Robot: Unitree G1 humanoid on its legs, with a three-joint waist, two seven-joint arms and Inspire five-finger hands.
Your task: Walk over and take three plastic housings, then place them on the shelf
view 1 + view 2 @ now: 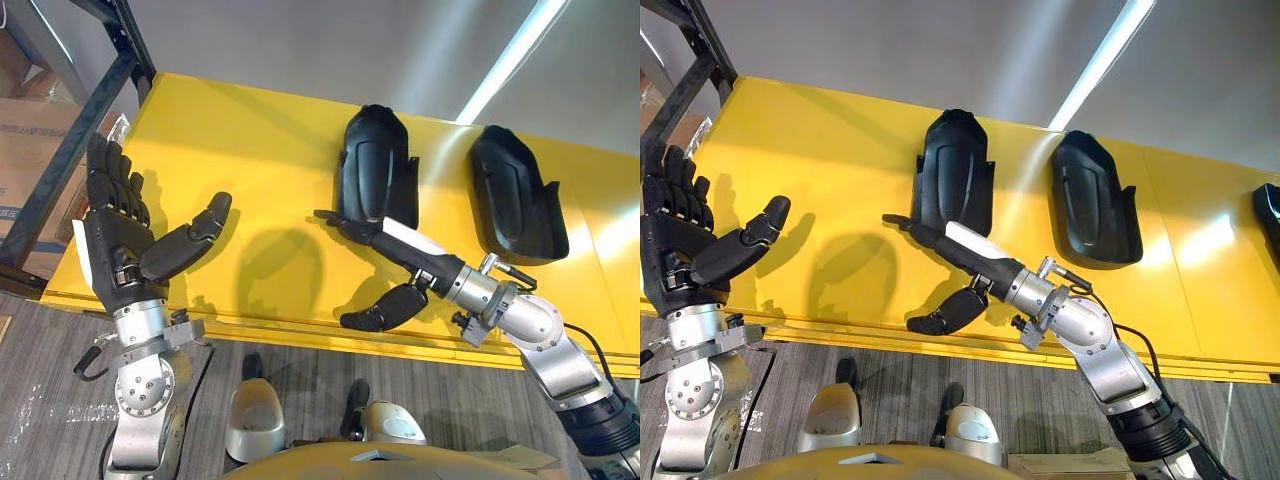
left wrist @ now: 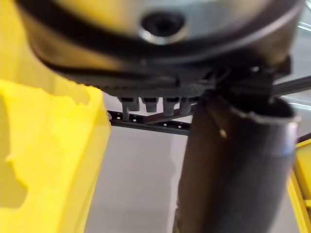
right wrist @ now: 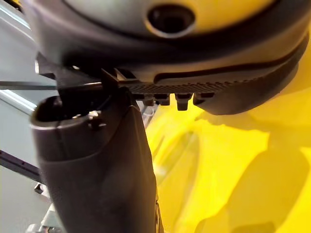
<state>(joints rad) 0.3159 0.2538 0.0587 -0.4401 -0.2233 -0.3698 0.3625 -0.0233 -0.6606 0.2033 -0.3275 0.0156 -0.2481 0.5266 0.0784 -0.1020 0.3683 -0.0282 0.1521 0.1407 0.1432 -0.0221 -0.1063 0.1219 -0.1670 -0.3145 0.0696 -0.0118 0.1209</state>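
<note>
**Right hand flat beside the leftmost housing, nothing held**

Housings: three black plastic shells, each long with one rounded end, a raised rim and a hollow inner face turned up. They have a matt finish with a faint sheen. All of them lie flat on the yellow surface (image 1: 250, 150).

- The leftmost housing (image 1: 372, 165) lies near the centre of the yellow surface, its rounded end toward the back edge.
- The second housing (image 1: 512, 195) lies right of centre on the surface, well apart from the first and turned the same way.
- The third housing (image 1: 1270, 212) shows as a sliver at the surface's far right.

Right hand (image 1: 400, 243): reaches in low over the front part of the yellow surface. Its fingers are straight and together, released and grasping nothing. The fingers cross the near end of the leftmost housing, and the tips pass its left corner. I cannot tell whether they touch it. The thumb hangs apart, down over the surface's front edge.

Left hand (image 1: 118, 245): raised over the surface's left front corner with the palm facing inward, fingers spread and relaxed. It is empty and well apart from every housing.

A dark metal frame (image 1: 90, 120) stands at the surface's left end, with a cardboard box (image 1: 30, 130) beyond it.
</note>
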